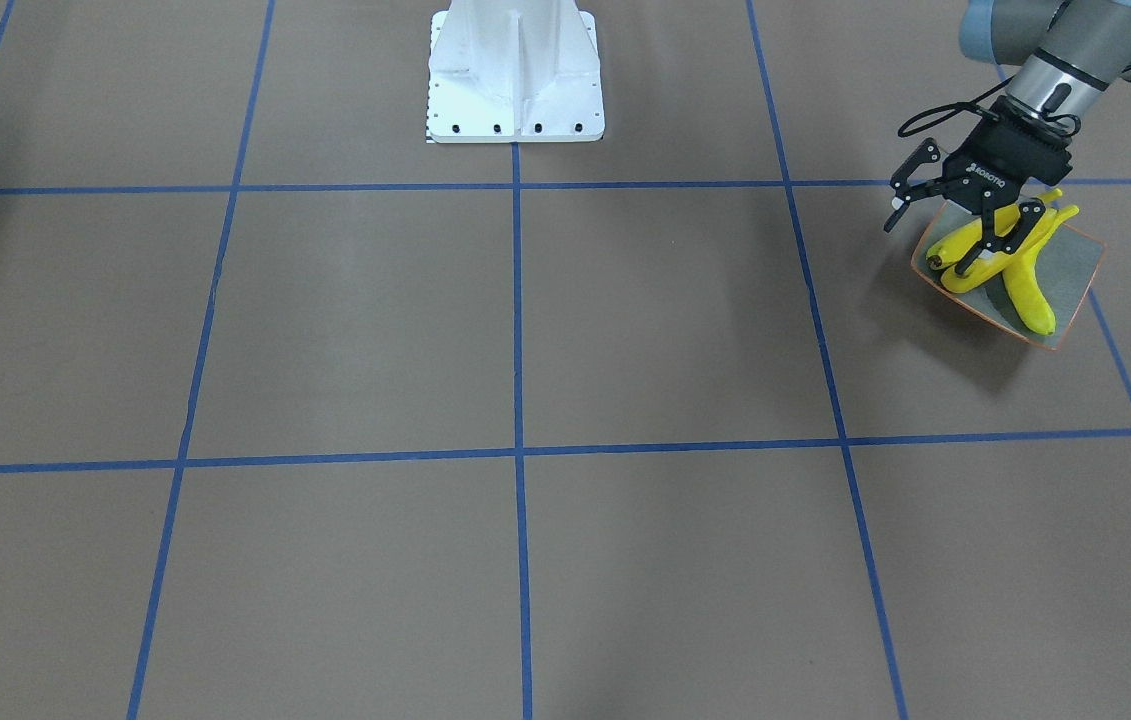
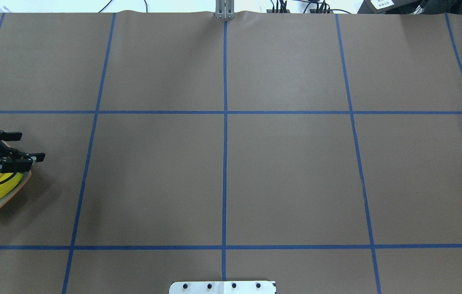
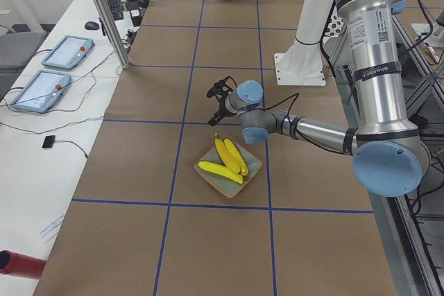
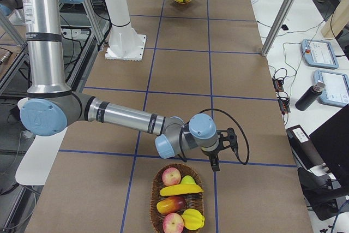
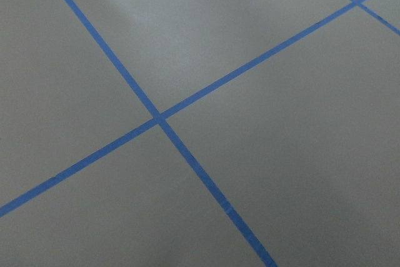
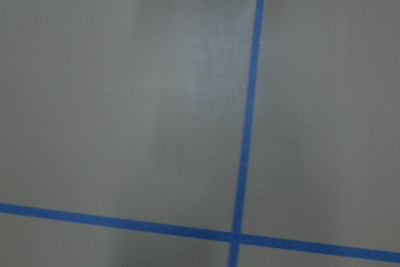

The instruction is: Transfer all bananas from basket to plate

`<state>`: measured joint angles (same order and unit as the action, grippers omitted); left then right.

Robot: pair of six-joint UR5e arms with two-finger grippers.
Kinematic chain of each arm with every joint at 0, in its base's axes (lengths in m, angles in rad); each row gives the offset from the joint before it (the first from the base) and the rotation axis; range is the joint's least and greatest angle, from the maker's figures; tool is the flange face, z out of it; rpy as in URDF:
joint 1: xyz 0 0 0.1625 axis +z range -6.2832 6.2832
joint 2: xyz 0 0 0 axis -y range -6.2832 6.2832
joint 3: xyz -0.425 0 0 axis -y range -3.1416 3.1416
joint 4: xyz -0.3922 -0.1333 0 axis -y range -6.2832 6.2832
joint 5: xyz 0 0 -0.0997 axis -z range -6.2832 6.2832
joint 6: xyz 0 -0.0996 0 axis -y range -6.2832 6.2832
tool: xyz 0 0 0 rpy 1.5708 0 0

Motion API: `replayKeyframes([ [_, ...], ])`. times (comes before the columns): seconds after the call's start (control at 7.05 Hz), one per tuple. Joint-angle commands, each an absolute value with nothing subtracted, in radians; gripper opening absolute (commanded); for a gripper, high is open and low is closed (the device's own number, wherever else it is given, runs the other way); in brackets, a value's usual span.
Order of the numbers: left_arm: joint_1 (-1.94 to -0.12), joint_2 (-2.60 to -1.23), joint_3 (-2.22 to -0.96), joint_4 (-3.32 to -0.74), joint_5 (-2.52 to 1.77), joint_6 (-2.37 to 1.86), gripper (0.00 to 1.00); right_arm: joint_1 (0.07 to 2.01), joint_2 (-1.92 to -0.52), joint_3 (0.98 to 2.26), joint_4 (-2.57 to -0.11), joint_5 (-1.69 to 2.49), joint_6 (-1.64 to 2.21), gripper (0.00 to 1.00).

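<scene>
Closest to my right-end camera sits the basket (image 4: 154, 211), a woven bowl at that end of the bench (image 1: 375, 320). One banana (image 4: 181, 190) lies across its middle, among red and yellow fruit (image 4: 173, 222). My right claw (image 4: 214, 163) hangs pointing down just beyond the basket's far rim. Only this side camera shows it, and its fingers are apart.

Brown paper covers the whole bench, marked into squares by blue tape lines (image 1: 515, 300). Both wrist cameras give me only that paper and a tape crossing. A white pedestal (image 1: 515, 75) is bolted down on the robot's side. Alongside the bench runs a white desk (image 3: 41, 136) carrying two tablet-like pendants (image 3: 66, 52) and loose cables, with an aluminium post (image 3: 104, 12) at its edge. A dark bottle (image 4: 308, 97) stands on that desk, and a red cylinder (image 3: 17, 265) pokes in at the corner of the left-end view.

At the opposite end of the bench is the plate (image 1: 1075, 270), grey-green inside with a thin orange rim. Three bananas (image 1: 1025, 290) lie on it, two side by side and the third angled against them. My left claw (image 1: 927, 248) hangs over the plate's corner with its fingers spread wide. From the left-end camera it looks raised clear of the fruit.
</scene>
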<state>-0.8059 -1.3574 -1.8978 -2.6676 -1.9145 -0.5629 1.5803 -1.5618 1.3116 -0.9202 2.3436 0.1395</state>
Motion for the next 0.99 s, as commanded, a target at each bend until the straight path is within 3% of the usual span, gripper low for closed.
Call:
replayKeyframes([
  [0.0,-0.805,-1.362,-1.894,-2.668,-1.913,-0.563,0.99,1.635,-1.633,1.263,-0.919,2.35,0.019,1.0],
  [0.28,-0.807,-1.362,-1.896,-2.668,-1.913,-0.563,0.99,1.635,-1.646,1.209,-0.914,2.275,0.018,0.99],
  [0.57,-0.808,-1.362,-1.896,-2.669,-1.913,-0.563,0.99,1.634,-1.64,1.203,-0.919,2.258,0.035,0.5],
  [0.71,-0.808,-1.362,-1.896,-2.669,-1.913,-0.563,0.99,1.629,-1.634,1.207,-0.919,2.264,0.072,0.47],
  [0.85,-0.808,-1.362,-1.896,-2.669,-1.913,-0.563,0.99,1.62,-1.631,1.207,-0.916,2.266,0.089,0.51],
])
